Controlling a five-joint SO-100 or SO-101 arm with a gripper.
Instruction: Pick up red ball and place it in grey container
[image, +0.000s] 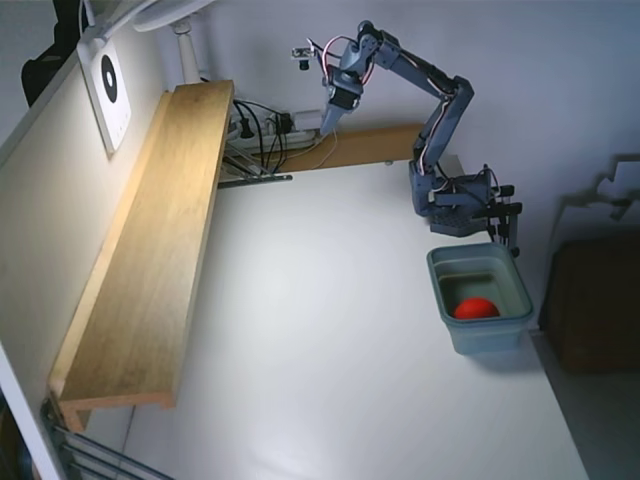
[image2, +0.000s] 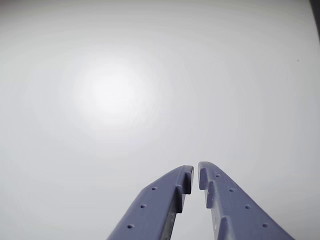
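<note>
Fixed view: the red ball (image: 476, 308) sits inside the grey container (image: 484, 333), which stands on the white table (image: 330, 340) at the right, just near of the arm's base (image: 455, 200). The arm reaches up and left, its gripper (image: 327, 125) hanging high over the far end by the wooden shelf (image: 150, 270). In the wrist view the fingers (image2: 165, 200) are almost closed, a thin gap between the tips, holding nothing.

The arm (image: 440, 110) rises from its base, elbow bent, forearm reaching left in the fixed view. The claw (image: 328, 122) points downward. Its jaws sit nearly together, empty.
</note>
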